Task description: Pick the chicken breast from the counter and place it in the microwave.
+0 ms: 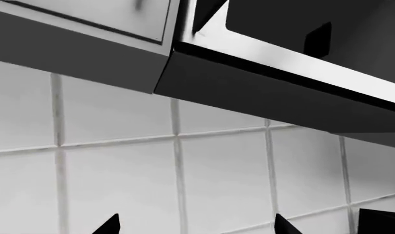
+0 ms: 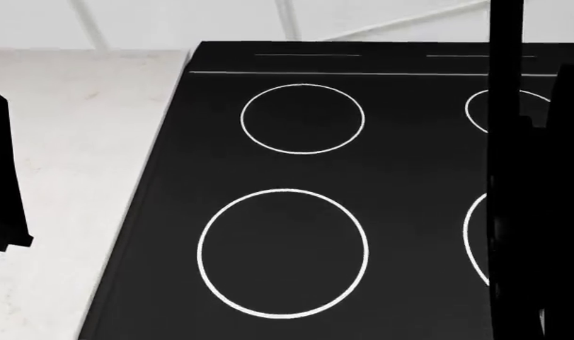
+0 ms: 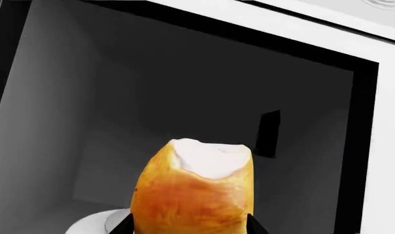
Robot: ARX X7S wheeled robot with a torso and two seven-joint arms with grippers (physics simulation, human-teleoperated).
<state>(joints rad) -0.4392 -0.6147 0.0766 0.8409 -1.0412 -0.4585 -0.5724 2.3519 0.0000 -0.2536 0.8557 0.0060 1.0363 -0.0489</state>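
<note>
**kitchenlurker:** where's the chicken at? Head view only shows the stovetop point(image 2: 362, 177) and a strip of counter point(image 2: 69, 142).

**me:** It's in my right claw point(image 3: 191, 225), clamped between the two fingertips. The chicken breast point(image 3: 194, 192) sticks straight out from the claw, long axis aimed into the open microwave point(image 3: 184, 97), pale end leading. A white turntable point(image 3: 93, 225) sits just beside its lower edge. Looks like pushing forward along that axis, then letting go. Left claw point(image 1: 197, 225) faces wall tiles point(image 1: 119, 175), tips well apart, holding nothing.
</note>
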